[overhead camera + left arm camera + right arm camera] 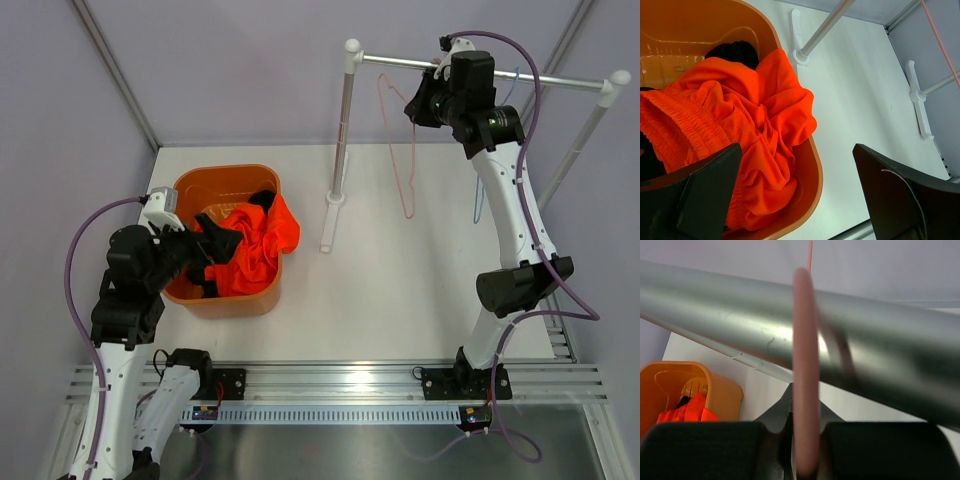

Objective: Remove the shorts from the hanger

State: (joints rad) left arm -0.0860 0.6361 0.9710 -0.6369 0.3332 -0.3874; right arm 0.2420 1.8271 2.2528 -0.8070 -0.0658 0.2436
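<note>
The bright orange-red shorts lie crumpled in an orange basket, spilling over its right rim; they fill much of the left half of the left wrist view. The black shorts show beside them at the basket's far side. My left gripper hovers over the basket, open and empty. A bare pink wire hanger hangs from the metal rail. My right gripper is up at the rail, shut on the pink hanger's hook.
The rack's upright post and its white foot stand right of the basket. A thin blue hanger hangs behind my right arm. The rack's right leg slants down at the far right.
</note>
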